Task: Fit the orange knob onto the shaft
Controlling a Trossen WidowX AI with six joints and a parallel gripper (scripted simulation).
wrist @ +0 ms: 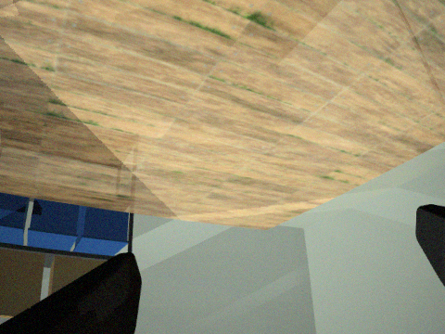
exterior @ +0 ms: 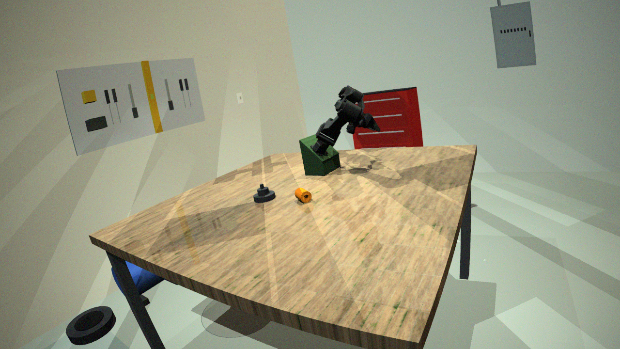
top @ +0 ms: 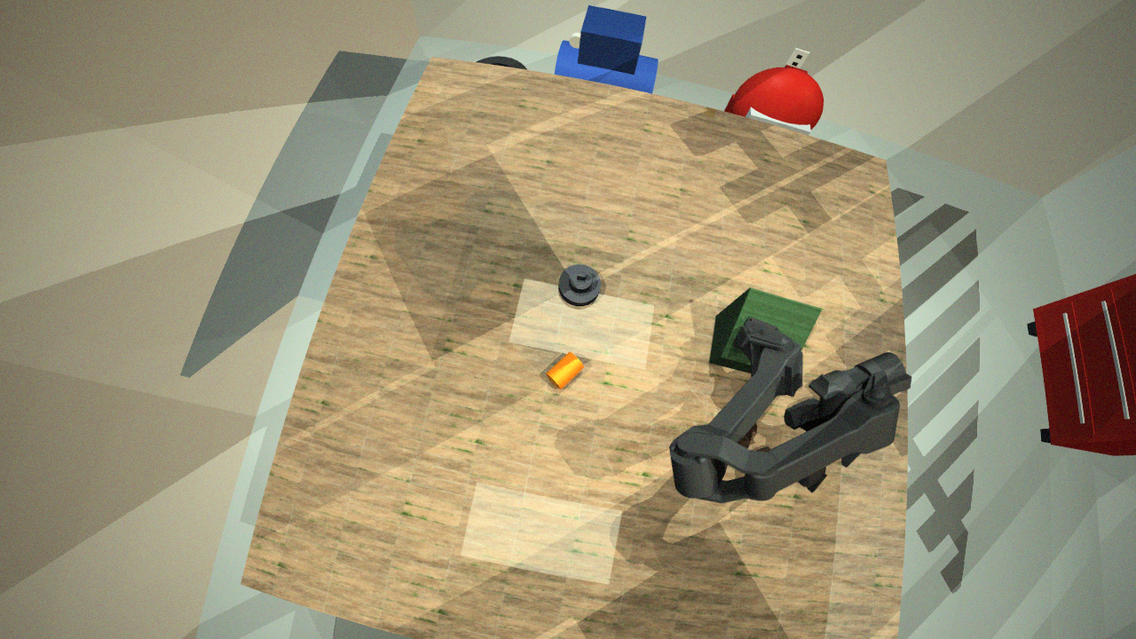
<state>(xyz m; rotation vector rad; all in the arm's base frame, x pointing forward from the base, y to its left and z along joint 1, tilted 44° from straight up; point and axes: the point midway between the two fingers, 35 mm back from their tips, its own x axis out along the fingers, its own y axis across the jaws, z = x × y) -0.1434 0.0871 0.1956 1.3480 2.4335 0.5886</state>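
Observation:
The orange knob (top: 564,370) (exterior: 302,195) lies on its side on the table, its end with the hole showing in the exterior view. The round dark pedestal (top: 578,298) (exterior: 264,198) stands upright near it, with the thin shaft (top: 583,278) (exterior: 261,186) on top. The shaft's flat side cannot be made out. My gripper (top: 798,450) (exterior: 364,129) (wrist: 279,247) is open, its fingers wide apart with nothing between them. It is raised above the table near the arm's base, far from the knob and the pedestal. The wrist view shows neither of them.
The green block (top: 782,308) (exterior: 313,162) carries the arm's base. The wooden table (top: 397,445) (exterior: 347,260) (wrist: 232,116) has its edge and a corner in the wrist view. A red cabinet (top: 1092,373) (exterior: 390,123) stands beyond the table.

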